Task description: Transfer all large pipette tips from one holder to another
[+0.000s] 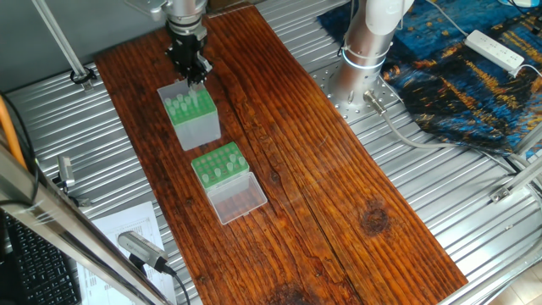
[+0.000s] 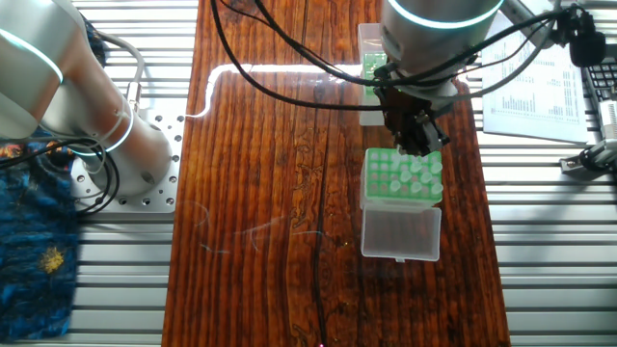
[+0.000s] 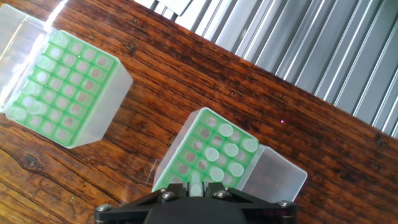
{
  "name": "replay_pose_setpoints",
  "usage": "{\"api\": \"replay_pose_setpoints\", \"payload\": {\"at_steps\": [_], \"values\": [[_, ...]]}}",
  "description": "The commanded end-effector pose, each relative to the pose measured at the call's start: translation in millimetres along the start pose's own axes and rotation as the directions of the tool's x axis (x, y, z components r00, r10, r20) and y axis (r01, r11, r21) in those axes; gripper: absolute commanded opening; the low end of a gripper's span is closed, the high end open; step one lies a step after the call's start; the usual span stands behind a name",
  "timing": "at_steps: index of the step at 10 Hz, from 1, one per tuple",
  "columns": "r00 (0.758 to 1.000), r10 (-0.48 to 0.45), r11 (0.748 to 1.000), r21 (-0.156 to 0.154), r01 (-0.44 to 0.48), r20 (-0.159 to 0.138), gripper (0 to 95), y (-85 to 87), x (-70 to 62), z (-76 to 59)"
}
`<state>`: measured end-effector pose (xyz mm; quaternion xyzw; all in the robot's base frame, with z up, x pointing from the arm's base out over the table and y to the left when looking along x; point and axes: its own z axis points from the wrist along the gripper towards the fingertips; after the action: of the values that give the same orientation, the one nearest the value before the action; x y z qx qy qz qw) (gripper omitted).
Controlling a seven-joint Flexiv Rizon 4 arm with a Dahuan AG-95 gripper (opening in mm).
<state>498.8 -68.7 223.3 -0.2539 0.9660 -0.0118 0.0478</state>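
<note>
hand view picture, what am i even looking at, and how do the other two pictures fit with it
It is one robot arm with a two-finger gripper working over a wooden table. Two cameras are fixed and look at the table from opposite sides. The third sits on the hand and looks down along the fingers, so the dark bar at its bottom edge is the gripper itself.

On the table stand two boxes. The first box has cloudy grey sides and a green top with holes, several filled with pale pipette tips. The other green-topped box has a clear lid lying open, and holds a few tips.

The gripper hangs right above the first box. I cannot tell whether it grips a tip.
</note>
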Motion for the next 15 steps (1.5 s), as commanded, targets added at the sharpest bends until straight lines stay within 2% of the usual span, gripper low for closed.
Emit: {"api": "replay_pose_setpoints", "payload": {"at_steps": [1,8,10,12,13,15], "values": [[1.0,-0.005,1.0,-0.001,0.005,0.006,0.0,0.1,-0.2,0.4],[1.0,-0.016,1.0,-0.006,0.016,-0.002,0.0,2.6,-1.6,-8.8],[0.999,-0.032,0.999,-0.023,0.031,-0.031,0.0,4.0,-3.7,-14.6],[0.998,-0.038,0.999,-0.027,0.037,-0.041,0.0,6.9,-6.3,-17.7],[0.997,-0.048,0.998,-0.041,0.046,-0.066,0.0,10.5,-9.3,-19.7],[0.993,-0.069,0.997,-0.052,0.064,-0.092,0.0,13.9,-12.4,-19.6]]}}
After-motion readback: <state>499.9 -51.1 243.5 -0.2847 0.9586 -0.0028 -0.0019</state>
